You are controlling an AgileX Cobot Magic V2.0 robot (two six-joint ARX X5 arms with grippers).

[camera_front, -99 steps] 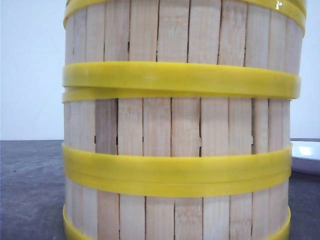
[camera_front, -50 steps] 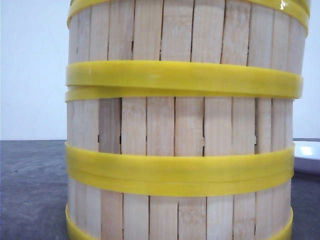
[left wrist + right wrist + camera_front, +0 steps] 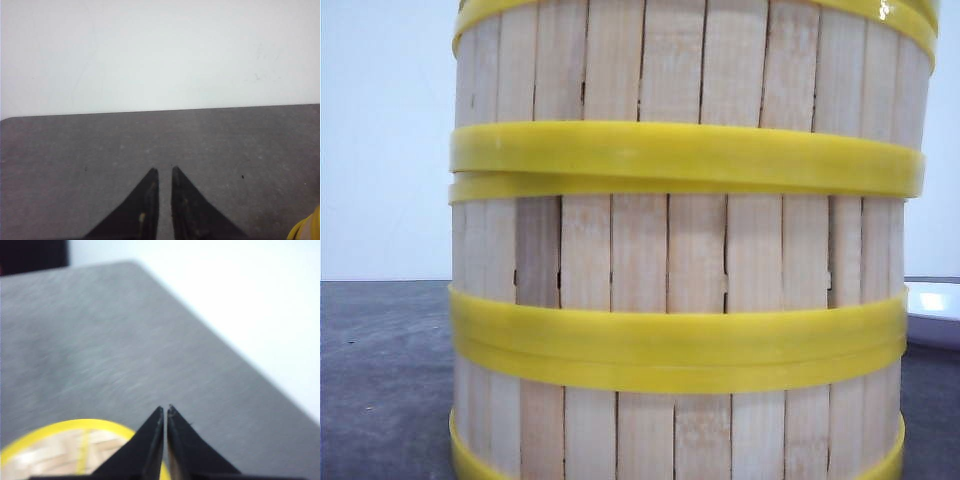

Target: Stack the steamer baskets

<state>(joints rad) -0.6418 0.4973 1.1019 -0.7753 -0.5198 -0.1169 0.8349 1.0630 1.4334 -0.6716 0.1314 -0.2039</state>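
A stack of steamer baskets (image 3: 680,250) fills the front view, close to the camera. Three tiers of pale slats show, with yellow rims meeting between them, and the stack stands upright on the grey table (image 3: 380,380). Neither gripper shows in that view. My left gripper (image 3: 163,171) is shut with nothing between its fingers, low over bare table, with a yellow edge (image 3: 309,229) at the frame corner. My right gripper (image 3: 165,408) is shut and empty. It hangs over a round yellow-rimmed thing with a pale woven face (image 3: 55,450), too blurred to tell basket from lid.
A white dish (image 3: 932,312) sits on the table behind the stack at the right. A white wall (image 3: 160,50) stands behind the table's far edge. The table's edge (image 3: 240,360) runs diagonally in the right wrist view.
The stack of baskets has shifted very slightly to the right in the front view. Nothing else differs.
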